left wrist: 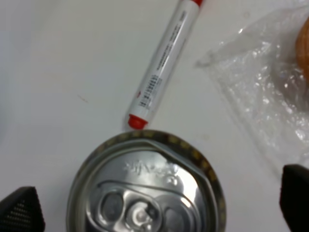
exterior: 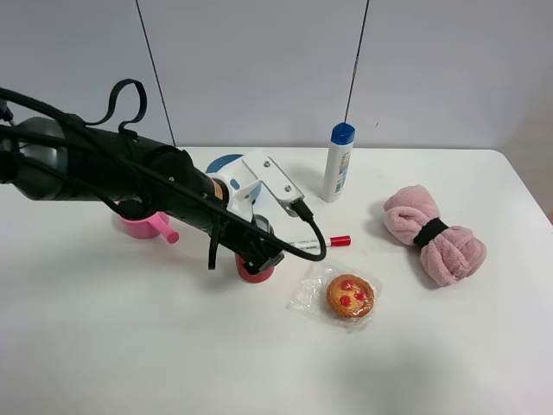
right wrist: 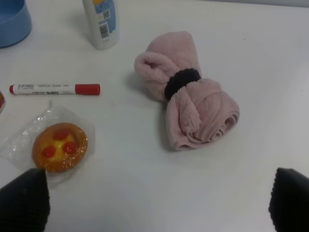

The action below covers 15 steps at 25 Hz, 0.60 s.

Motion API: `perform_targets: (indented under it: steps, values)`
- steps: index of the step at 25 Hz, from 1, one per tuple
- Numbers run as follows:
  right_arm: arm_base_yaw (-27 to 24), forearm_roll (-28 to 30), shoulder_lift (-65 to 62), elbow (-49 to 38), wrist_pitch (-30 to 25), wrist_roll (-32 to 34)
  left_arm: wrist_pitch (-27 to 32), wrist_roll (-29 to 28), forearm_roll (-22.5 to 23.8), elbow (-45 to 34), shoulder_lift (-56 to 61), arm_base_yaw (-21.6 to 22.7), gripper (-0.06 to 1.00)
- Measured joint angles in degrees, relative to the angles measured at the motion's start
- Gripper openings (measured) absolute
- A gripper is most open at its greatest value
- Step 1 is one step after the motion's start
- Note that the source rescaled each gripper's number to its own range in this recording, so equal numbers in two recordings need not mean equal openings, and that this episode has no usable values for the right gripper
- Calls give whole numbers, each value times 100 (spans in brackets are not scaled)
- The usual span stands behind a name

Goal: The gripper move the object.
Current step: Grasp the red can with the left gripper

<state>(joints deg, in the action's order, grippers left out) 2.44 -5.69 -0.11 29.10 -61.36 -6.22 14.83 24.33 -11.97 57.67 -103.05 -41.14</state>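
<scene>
L gripper [left wrist: 157,205] is over the red can [exterior: 256,273], jaws apart, a fingertip [left wrist: 19,212] on either side, no contact visible. The can stands upright on the white table [exterior: 130,346], silver top up. Marker [exterior: 320,242] lies just beside the can, one red end nearly at the can's rim. Wrapped cookie [exterior: 350,296] is near the can, pink cup [exterior: 143,226] on the can's opposite side. R gripper [right wrist: 154,203] has jaws wide apart, nothing between; pink towel roll [right wrist: 190,104] lies well apart from the can.

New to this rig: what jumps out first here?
The black left gripper hangs over the red can mid-table, jaws open on either side of it. Next, the pink towel roll at the right and the wrapped pastry just right of the can.
</scene>
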Motion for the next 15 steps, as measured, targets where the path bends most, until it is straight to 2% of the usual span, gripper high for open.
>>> perform_targets:
  steps: [15]
  values:
    - [0,0,0,0,0,0,-511,0,0,1,-564,0,100]
